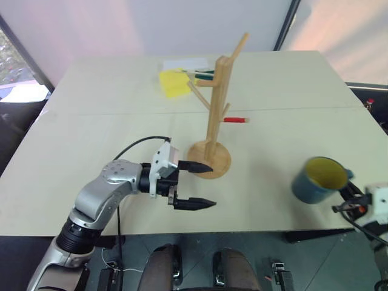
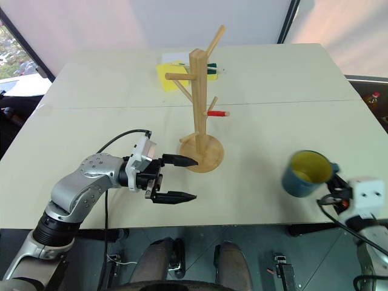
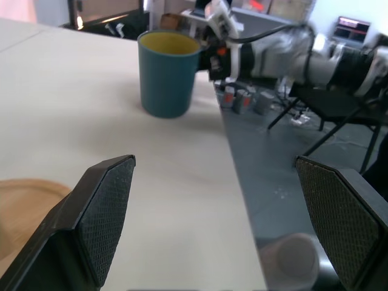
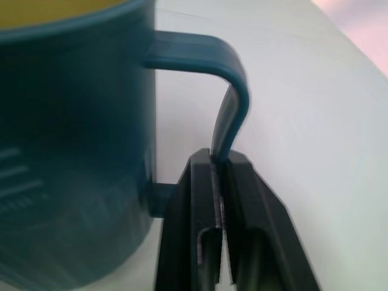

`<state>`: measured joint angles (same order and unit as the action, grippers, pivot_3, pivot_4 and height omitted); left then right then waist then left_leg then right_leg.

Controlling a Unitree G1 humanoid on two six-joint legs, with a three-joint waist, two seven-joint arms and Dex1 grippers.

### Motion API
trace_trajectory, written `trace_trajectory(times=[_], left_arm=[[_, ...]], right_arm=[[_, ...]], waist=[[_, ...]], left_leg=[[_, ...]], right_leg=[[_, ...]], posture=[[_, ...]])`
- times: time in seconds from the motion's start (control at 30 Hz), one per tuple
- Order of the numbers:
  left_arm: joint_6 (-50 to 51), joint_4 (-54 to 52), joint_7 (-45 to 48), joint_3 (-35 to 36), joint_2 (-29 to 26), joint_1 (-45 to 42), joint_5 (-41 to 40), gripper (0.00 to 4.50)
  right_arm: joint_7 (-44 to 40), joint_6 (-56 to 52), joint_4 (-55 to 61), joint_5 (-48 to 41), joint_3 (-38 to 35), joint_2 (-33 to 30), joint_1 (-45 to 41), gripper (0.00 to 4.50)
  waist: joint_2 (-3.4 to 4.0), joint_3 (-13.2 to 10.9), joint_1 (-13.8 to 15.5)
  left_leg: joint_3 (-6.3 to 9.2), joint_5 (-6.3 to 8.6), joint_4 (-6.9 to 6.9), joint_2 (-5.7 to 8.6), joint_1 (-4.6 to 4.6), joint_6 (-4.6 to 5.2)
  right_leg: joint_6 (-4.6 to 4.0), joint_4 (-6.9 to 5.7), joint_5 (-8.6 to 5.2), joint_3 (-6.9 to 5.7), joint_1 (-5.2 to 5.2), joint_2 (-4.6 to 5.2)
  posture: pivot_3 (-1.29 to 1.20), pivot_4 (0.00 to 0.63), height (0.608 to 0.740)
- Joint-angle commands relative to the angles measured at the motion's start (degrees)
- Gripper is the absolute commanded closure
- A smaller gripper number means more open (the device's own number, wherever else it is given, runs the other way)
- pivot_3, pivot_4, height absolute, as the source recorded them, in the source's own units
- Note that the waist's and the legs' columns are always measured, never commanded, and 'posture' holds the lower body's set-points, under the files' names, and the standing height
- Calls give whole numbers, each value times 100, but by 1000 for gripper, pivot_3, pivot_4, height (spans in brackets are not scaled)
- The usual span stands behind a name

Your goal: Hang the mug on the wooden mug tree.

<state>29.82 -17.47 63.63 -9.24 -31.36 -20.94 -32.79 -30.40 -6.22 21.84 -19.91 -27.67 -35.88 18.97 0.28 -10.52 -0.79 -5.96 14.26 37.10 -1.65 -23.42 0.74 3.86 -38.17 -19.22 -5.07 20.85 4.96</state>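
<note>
Now, right gripper [image 4: 221, 182]: fingers pinched on the handle of the mug [image 1: 319, 180], near the table's [image 1: 91, 139] front right edge.
Left gripper [image 1: 203, 185]: fingers spread, holding nothing, just beside the base of the tree [image 1: 215, 121].
Tree: upright mid-table, well apart from mug.

Office-like room: pale table [image 1: 91, 139], markers [image 1: 200, 75]

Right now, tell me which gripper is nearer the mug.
Right. The right gripper is shut on the mug handle; the left gripper hangs open by the wooden mug tree base, well apart.
</note>
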Motion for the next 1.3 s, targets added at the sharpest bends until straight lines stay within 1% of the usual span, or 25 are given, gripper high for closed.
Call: trace_trajectory(times=[0.03, 0.1, 0.17, 0.3, 0.37, 0.43, 0.5, 0.83, 1.03, 1.3], left_arm=[[-260, 226, -48, 368, -95, 34, 62, 0], [-377, 393, -21, 559, -195, 24, 73, 0], [-434, 496, -36, 776, -263, -6, 13, 0], [-334, 436, -86, 1148, -308, -29, -248, 0], [-262, 359, -108, 1261, -335, -18, -351, 0], [-148, 229, -144, 1444, -399, 5, -543, 0], [-124, 140, -176, 1557, -456, 56, -627, 0], [-101, -119, -357, 1639, -526, 254, -702, 0], [-7, -286, -461, 1681, -568, 264, -815, 0], [128, -571, -589, 1727, -634, 284, -993, 0]], right_arm=[[-224, -341, 1061, -92, 279, -474, -449, 4465], [-459, -647, 1413, -38, 671, -981, -1018, 4465], [-596, -888, 1552, -17, 989, -1332, -1629, 4465], [-678, -1137, 1434, -30, 1303, -1479, -2507, 4465], [-758, -1202, 1372, -18, 1372, -1499, -2723, 4465], [-912, -1206, 1240, -28, 1450, -1542, -2973, 4465], [-1106, -1135, 1100, -4, 1564, -1597, -3178, 4465], [-1455, -1166, 868, 92, 1904, -1564, -3809, 4465], [-1499, -1244, 586, 227, 2257, -1475, -4304, 4465], [-1513, -1259, 247, 459, 2589, -1330, -4685, 4465]], waist=[[-9, -3, 14], [-21, -7, 34], [-34, -15, 50], [-61, -30, 118], [-66, -33, 157], [-70, -35, 157], [-71, -36, 141], [-72, -36, 135], [-72, -36, 125], [-72, -36, 120]], left_leg=[[1, -2, 0, -6, 1, -2], [5, -6, 1, -14, 0, -8], [4, -6, 0, -14, -9, -8], [3, -6, 1, -14, -17, -9], [3, -19, 1, -13, -28, -30], [3, -19, 3, -12, -50, -30], [2, -20, 13, -10, -69, -28], [3, -21, 17, -12, -64, -30], [3, -23, 19, -13, -64, -32], [2, -24, 21, -13, -64, -32]], right_leg=[[-1, 0, 1, -1, 0, -7], [-3, 2, 1, -1, -1, -19], [-5, 4, 3, -1, 8, -18], [-6, 7, 3, -1, 14, -16], [-6, 11, 3, -3, 20, -15], [-6, 14, 3, -5, 34, -14], [-3, 13, 4, -6, 50, -13], [-2, 4, 8, -8, 49, -16], [-3, 4, 11, -9, 49, -16], [-3, 3, 11, -9, 48, -16]], posture=[[0, 150, 730], [0, 150, 730], [0, 150, 730], [0, 150, 730], [0, 150, 730], [0, 150, 730], [0, 150, 730], [0, 150, 730], [0, 150, 730], [0, 150, 730]])
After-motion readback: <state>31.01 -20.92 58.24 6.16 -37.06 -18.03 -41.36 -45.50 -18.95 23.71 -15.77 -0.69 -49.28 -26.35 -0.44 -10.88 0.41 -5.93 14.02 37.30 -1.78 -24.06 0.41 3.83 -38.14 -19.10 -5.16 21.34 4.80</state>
